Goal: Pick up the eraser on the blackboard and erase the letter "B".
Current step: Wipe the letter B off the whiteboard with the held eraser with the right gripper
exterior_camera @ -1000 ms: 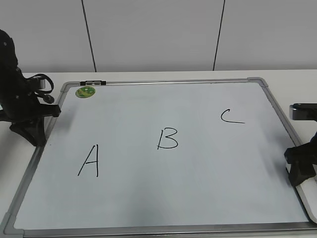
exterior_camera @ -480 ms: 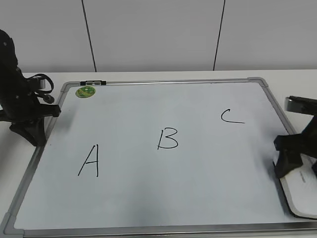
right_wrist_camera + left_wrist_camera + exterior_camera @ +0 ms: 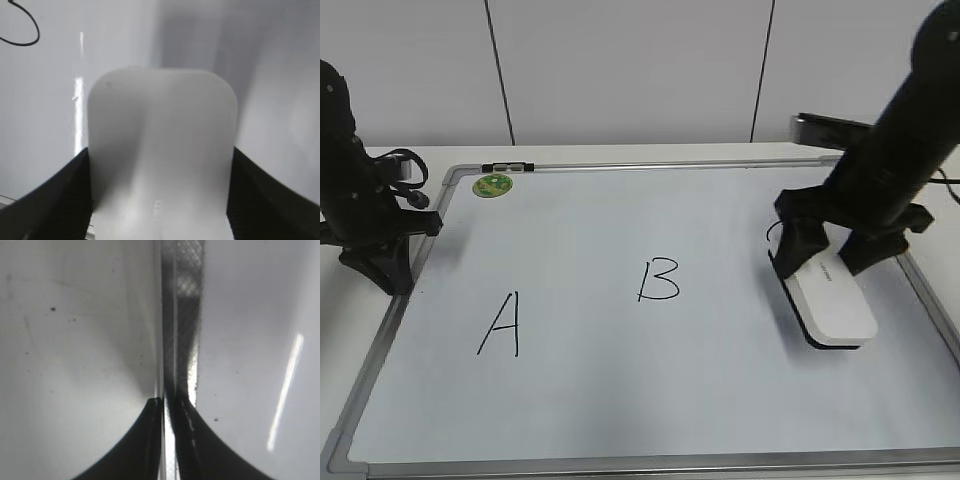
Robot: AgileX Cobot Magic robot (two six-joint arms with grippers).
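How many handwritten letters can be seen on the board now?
3, one only partly: the A at lower left, the letter "B" in the middle, and a C at right, mostly hidden behind the right gripper holding the eraser.

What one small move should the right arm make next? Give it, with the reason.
Probably carry the eraser left to the letter "B". The right gripper grips its sides, the B is unerased, and the eraser sits by the C, which a careless swipe could smear.
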